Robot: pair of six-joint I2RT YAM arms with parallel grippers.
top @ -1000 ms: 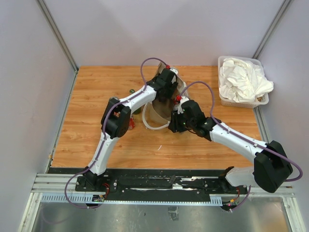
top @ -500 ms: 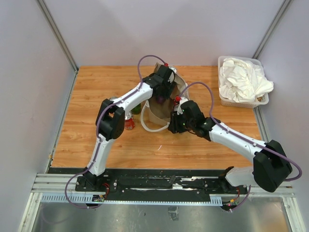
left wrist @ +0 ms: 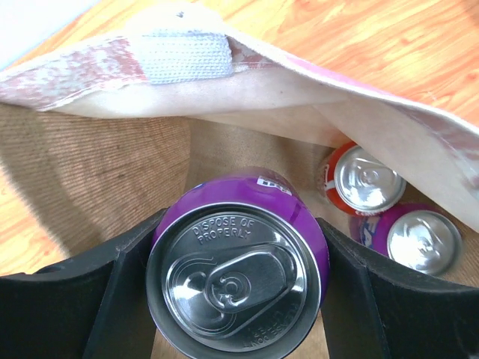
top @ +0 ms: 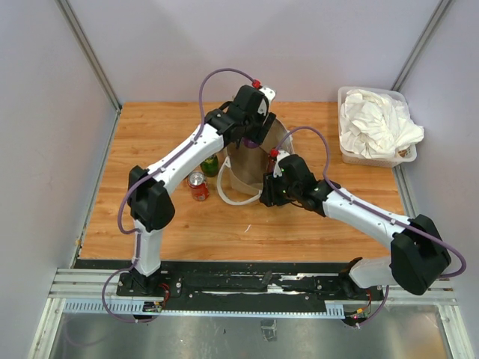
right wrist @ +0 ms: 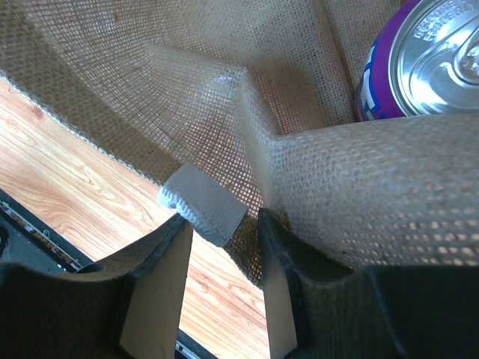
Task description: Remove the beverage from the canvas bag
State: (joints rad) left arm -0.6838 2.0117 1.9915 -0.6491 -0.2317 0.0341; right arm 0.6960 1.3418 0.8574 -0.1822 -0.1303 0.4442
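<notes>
The tan canvas bag (top: 245,176) stands open at mid-table, its white handle loop lying toward the front. My left gripper (top: 251,136) is shut on a purple can (left wrist: 238,262) and holds it upright above the bag's mouth (left wrist: 112,172). Deeper in the bag lie a red can (left wrist: 367,179) and another purple can (left wrist: 420,241), which also shows in the right wrist view (right wrist: 430,56). My right gripper (top: 268,194) is closed on the bag's near rim (right wrist: 344,187), at a white handle patch (right wrist: 203,203).
A red can (top: 197,187) and a green bottle (top: 211,165) stand on the wood table left of the bag. A clear bin of white cloth (top: 374,126) sits at the back right. Grey walls enclose the table.
My left arm has risen and swung back, lifting the purple can up from inside the bag. The red can and green bottle are now uncovered. The right gripper has kept its hold on the rim.
</notes>
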